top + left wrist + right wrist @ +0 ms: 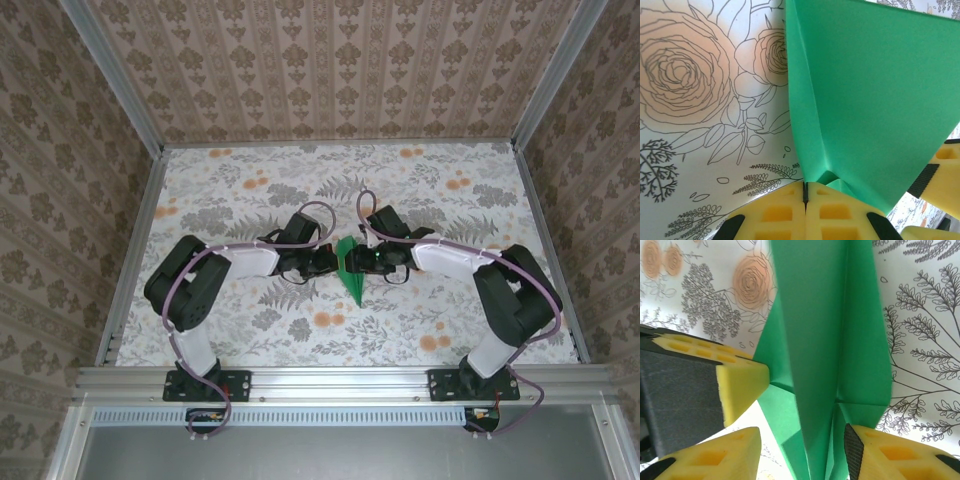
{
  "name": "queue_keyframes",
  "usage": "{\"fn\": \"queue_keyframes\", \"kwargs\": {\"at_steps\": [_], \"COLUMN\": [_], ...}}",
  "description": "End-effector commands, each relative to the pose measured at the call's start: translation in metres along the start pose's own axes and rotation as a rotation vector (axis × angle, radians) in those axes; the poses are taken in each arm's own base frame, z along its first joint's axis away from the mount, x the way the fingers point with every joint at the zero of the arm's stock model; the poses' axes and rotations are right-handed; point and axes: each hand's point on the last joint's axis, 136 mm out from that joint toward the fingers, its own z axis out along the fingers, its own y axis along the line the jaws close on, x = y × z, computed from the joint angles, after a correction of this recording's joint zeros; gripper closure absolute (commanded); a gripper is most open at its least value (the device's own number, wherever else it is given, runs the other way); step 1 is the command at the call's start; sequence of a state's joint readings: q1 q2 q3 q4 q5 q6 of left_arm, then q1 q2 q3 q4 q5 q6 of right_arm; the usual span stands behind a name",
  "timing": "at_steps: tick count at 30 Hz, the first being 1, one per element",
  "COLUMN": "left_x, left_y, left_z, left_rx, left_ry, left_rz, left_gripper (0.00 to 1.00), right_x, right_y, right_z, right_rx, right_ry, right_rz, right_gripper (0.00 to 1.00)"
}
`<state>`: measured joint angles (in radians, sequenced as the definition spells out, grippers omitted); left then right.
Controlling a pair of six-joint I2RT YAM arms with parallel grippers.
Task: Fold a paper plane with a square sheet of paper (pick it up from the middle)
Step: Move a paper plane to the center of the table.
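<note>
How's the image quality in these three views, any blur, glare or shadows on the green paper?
Top view: even light, sharp, no glare. Left wrist: green paper crisp, tablecloth pale and bright. Right wrist: green paper sharp, darker shading inside its lower folds.
</note>
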<state>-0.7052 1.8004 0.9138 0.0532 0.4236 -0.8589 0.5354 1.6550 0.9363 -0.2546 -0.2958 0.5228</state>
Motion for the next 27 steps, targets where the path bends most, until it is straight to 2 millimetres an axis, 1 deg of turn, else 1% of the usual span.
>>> {"fn": "queue_keyframes", "kwargs": {"at_steps": [1,8,11,14,19,25,27], "left_x": [0.005,0.006,0.007,0.007,0.006,0.005,0.005], "left_y": [0.01,0.014,0.015,0.014,0.013,0.009,0.008], "left_z": [0.004,0.007,0.008,0.007,0.006,0.005,0.004], "left_rx": [-0.017,-0.028,-0.029,-0.026,-0.018,-0.007,-0.003], "left_ry": [0.026,0.032,0.036,0.035,0.035,0.035,0.035], "left_rz": [0.01,-0.001,-0.004,-0.002,-0.006,-0.003,-0.004], "left_gripper": [1.0,1.0,1.0,1.0,1.0,1.0,1.0], "right_x": [0.006,0.023,0.027,0.029,0.031,0.032,0.032], "right_y": [0.003,0.002,0.003,0.002,-0.007,-0.011,-0.012], "right_z": [0.004,0.01,0.012,0.014,0.017,0.018,0.019], "right_rx": [0.011,0.012,0.007,0.032,0.105,0.169,0.184], "right_ry": [0.039,0.083,0.091,0.09,0.077,0.062,0.06], "right_rz": [-0.024,-0.03,-0.026,-0.02,-0.003,0.002,0.006], "right_gripper": [0.49,0.45,0.45,0.47,0.53,0.54,0.58]}}
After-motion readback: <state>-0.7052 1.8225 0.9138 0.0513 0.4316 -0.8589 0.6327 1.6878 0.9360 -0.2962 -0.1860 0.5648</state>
